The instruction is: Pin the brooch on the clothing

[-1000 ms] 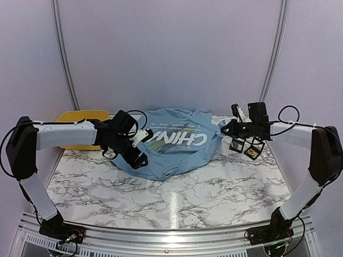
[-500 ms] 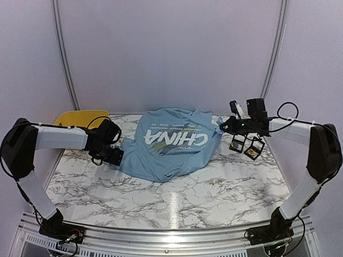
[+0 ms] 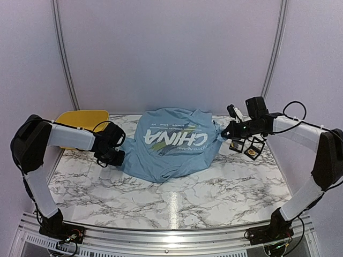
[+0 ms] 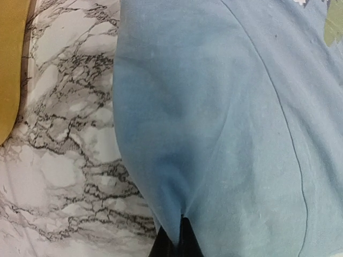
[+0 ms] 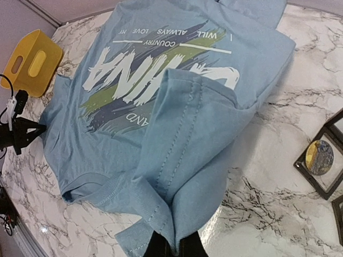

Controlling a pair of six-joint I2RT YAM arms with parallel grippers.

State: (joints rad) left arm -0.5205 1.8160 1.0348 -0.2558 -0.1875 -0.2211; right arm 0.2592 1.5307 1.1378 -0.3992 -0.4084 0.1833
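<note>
The light blue T-shirt lies spread out at the back middle of the marble table. The left gripper is clamped on its left edge. The right gripper pinches a fold at its right side.

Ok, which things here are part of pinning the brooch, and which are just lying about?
In the job:
T-shirt, pinched at opposite edges by the left gripper and right gripper
black-framed case holding a round gold-and-blue piece, probably the brooch

Lying about:
second case beside it
yellow bin, far left of the marble table
</note>
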